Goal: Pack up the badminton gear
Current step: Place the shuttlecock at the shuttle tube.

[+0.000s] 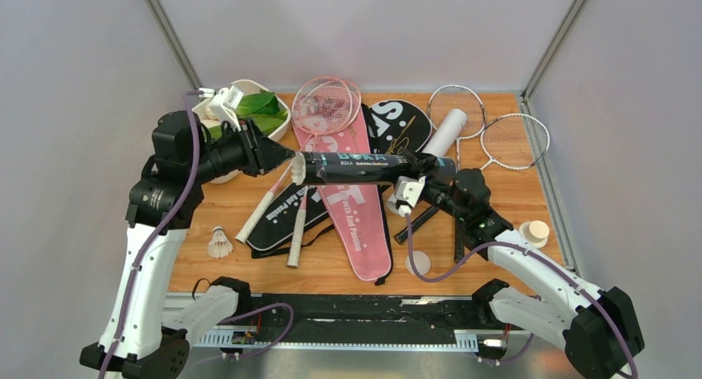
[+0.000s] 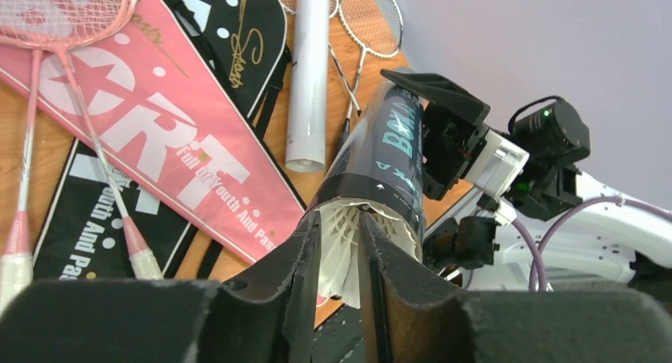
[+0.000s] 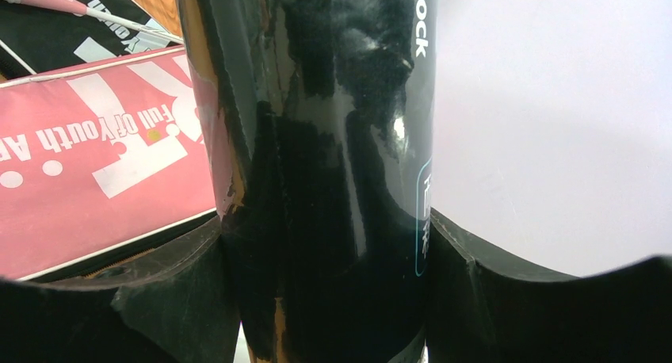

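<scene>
Showing "Full Of Youth", pink cover (image 1: 358,226) lies below black tube (image 1: 352,168).

Left arm (image 1: 149,263) and right arm (image 1: 538,267): white links, black joints, purple cables (image 1: 195,135)

A white dish (image 1: 245,87) of green leafy vegetables (image 1: 262,106) sits at the far left corner of the wooden table (image 1: 513,189). A small white bottle (image 1: 526,231) with a tan cap (image 1: 539,229) lies near the table's right edge.
</scene>
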`<state>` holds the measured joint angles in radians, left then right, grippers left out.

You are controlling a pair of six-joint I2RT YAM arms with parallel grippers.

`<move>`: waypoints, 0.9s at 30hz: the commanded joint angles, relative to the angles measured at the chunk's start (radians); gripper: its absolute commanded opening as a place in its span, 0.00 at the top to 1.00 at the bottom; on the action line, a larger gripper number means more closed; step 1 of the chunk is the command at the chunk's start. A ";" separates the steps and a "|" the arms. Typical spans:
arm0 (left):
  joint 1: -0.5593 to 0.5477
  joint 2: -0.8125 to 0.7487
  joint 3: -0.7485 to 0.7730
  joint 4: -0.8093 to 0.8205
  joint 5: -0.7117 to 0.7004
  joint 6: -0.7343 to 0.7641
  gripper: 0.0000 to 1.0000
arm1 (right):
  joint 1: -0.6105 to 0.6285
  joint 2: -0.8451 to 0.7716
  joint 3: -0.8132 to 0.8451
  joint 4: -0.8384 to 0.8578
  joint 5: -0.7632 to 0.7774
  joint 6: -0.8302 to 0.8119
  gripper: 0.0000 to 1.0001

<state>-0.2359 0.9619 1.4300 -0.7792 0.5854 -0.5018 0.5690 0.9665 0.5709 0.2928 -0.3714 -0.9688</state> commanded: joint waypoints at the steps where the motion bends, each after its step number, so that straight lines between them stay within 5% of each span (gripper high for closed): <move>1: -0.002 -0.037 0.022 0.015 -0.046 -0.023 0.74 | 0.006 -0.014 0.017 0.061 -0.040 0.031 0.83; 3: -0.002 -0.048 -0.005 0.028 -0.024 -0.040 0.90 | 0.006 -0.014 0.020 0.058 -0.043 0.038 0.83; 5: -0.002 -0.062 -0.051 0.067 0.010 -0.069 0.94 | 0.006 -0.014 0.023 0.056 -0.046 0.040 0.83; 12: -0.015 -0.070 -0.270 0.359 0.138 -0.249 0.99 | 0.008 0.008 0.033 0.070 -0.064 0.059 0.83; 20: -0.027 0.004 -0.257 0.367 0.121 -0.228 1.00 | 0.012 0.052 0.025 0.128 -0.060 0.071 0.84; 23: -0.026 0.016 -0.202 0.285 0.049 -0.189 0.93 | 0.013 0.060 0.010 0.152 -0.045 0.076 0.85; 27: -0.026 0.023 -0.061 0.140 -0.115 -0.105 0.69 | 0.012 0.073 0.003 0.163 -0.018 0.091 0.86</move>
<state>-0.2623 0.9936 1.2259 -0.5568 0.6384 -0.6849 0.5690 1.0359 0.5701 0.3386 -0.3725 -0.9016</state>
